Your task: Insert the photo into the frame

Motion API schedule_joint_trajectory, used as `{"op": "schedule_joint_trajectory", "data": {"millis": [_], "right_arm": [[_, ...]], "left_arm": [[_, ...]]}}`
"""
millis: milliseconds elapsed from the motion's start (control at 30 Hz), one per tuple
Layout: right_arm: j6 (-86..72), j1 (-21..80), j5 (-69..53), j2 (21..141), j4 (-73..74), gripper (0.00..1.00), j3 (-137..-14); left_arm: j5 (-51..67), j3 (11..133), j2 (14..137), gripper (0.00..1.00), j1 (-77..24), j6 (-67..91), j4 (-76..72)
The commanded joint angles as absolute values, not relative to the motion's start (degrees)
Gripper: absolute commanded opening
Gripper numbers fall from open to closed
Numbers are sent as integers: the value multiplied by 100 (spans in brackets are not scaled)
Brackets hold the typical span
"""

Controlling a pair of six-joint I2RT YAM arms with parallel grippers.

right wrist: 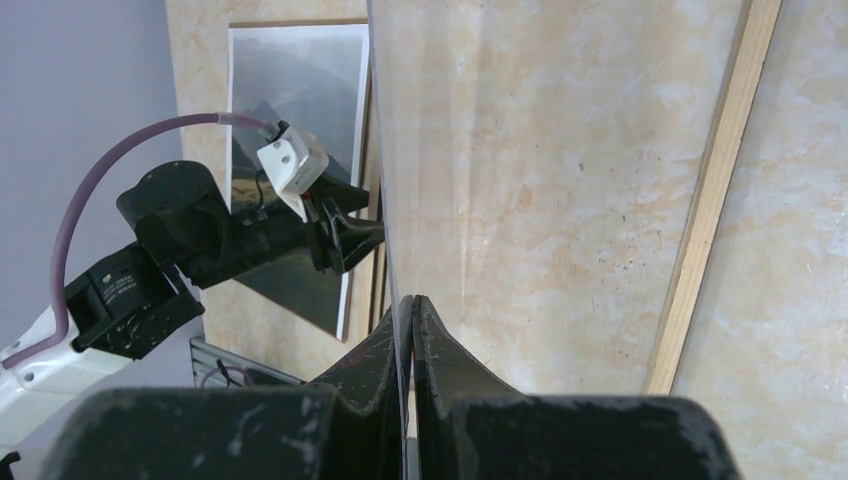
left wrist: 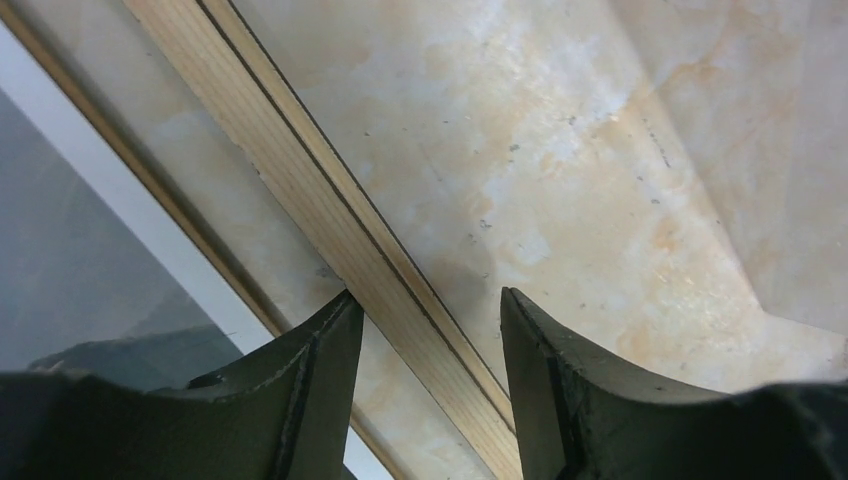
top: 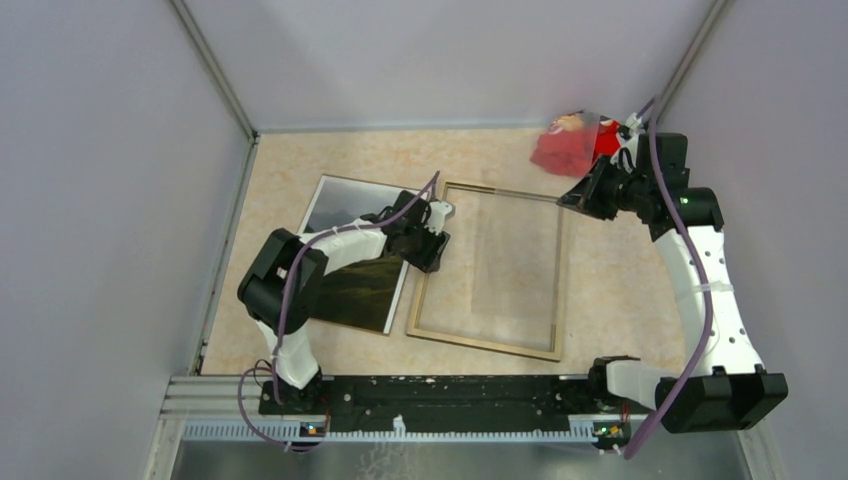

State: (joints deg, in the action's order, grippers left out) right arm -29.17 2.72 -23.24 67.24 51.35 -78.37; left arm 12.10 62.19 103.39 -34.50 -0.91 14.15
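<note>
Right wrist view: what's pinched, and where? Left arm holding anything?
Right gripper is shut on the clear pane, pinching its right edge near the middle. Left gripper holds nothing: open, straddling a rail of the frame.

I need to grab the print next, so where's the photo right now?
Top view: the photo lies face up on the table, just left of the frame, partly under the left arm.
</note>
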Motion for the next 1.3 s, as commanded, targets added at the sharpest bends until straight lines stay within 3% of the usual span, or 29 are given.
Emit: {"op": "schedule_joint_trajectory", "data": {"millis": [0, 167, 433, 767, 1033, 1267], "right_arm": [[-2941, 261, -2367, 6732, 4794, 0, -7838], [-2910, 260, -2428, 6808, 4817, 0, -7930], [-3349, 263, -3215, 6922, 4433, 0, -7981], [-4647, 261, -4308, 6942, 3291, 0, -7906], [-5113, 255, -4869, 7192, 1527, 0, -5930], [-4467, 34, -4903, 7767, 1310, 0, -5199]], "left_arm": [[1933, 6003, 10299, 60, -3548, 53, 2054], [2211, 6026, 10142, 64, -3543, -151, 2167], [2446, 6483, 9583, 86, -2783, -425, 2551], [2920, 7197, 9539, 78, -1278, -866, 2911], [2887, 6946, 9497, 73, -1195, -1058, 2843], [2997, 6740, 9552, 69, -1213, -1158, 2825]]}}
